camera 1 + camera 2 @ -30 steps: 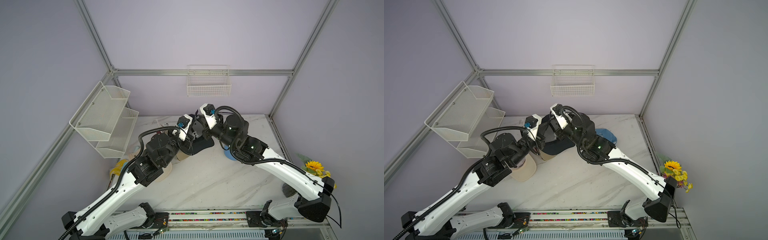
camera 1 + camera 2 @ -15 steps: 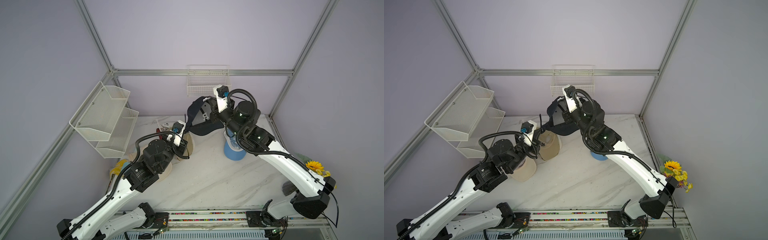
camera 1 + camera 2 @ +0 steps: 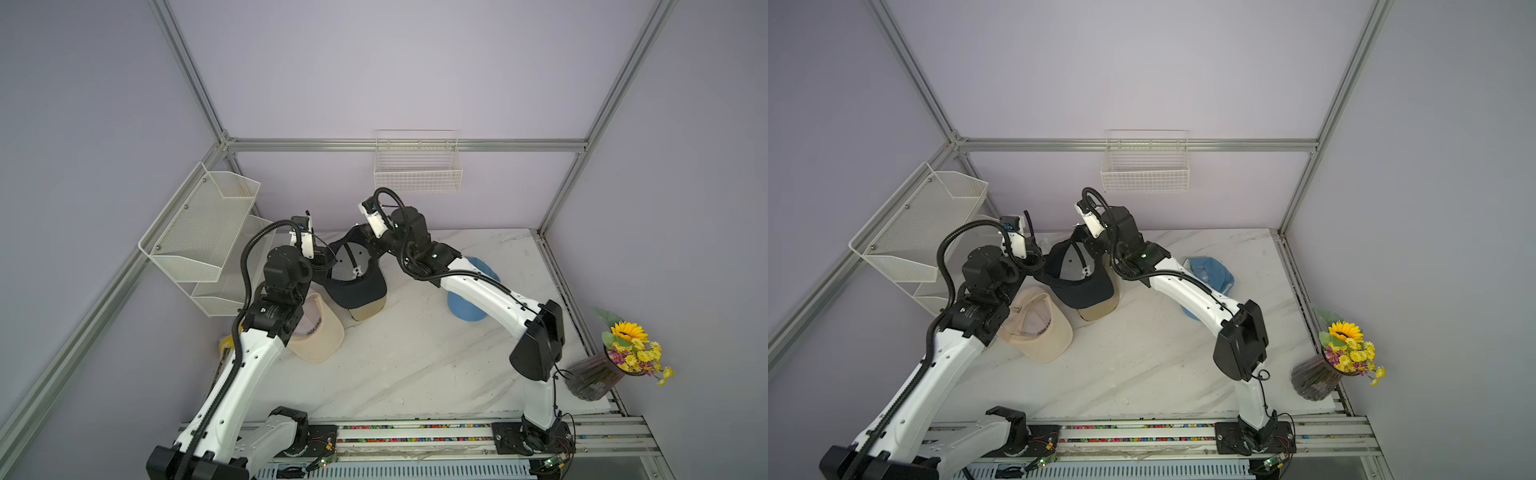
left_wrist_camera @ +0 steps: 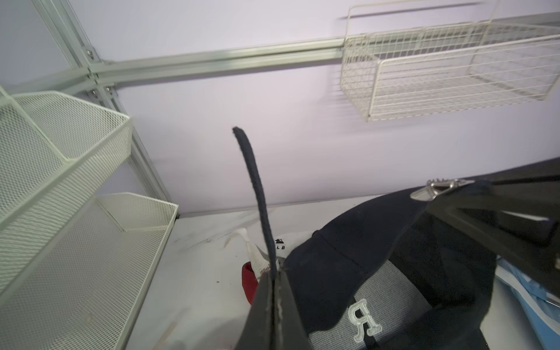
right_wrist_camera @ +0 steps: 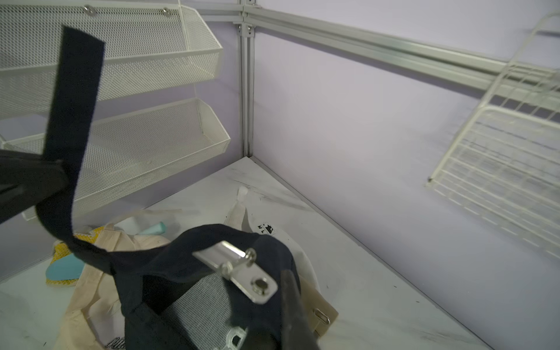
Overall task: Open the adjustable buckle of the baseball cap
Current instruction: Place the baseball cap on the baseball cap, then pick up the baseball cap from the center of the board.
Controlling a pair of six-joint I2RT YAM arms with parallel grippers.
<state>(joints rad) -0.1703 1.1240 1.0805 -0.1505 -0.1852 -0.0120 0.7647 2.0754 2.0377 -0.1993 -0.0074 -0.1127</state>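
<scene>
The navy baseball cap (image 3: 357, 286) (image 3: 1084, 286) hangs between both arms, inside up, its brim low over a tan cap. My left gripper (image 3: 328, 266) (image 4: 277, 274) is shut on the cap's navy strap (image 4: 257, 188) (image 5: 72, 106), and the strap's free end stands up above the jaws. The silver buckle (image 5: 239, 272) (image 4: 439, 188) sits on the other back edge with its flap lifted and no strap through it. There my right gripper (image 3: 370, 245) (image 3: 1088, 245) pinches the cap fabric. In the right wrist view, only one of its fingers (image 5: 292, 306) shows.
A cream cap (image 3: 316, 332) lies by the left arm and a tan cap (image 3: 368, 309) lies under the navy brim. A blue cap (image 3: 469, 291) is behind the right arm. Mesh shelves (image 3: 199, 237) hang on the left, a wire basket (image 3: 417, 174) on the back wall. A flower vase (image 3: 602, 370) stands at the right edge.
The grippers were close together on the cap. The right arm lifted the cap high, then brought it down and left. The strap now stands free in the left gripper.
</scene>
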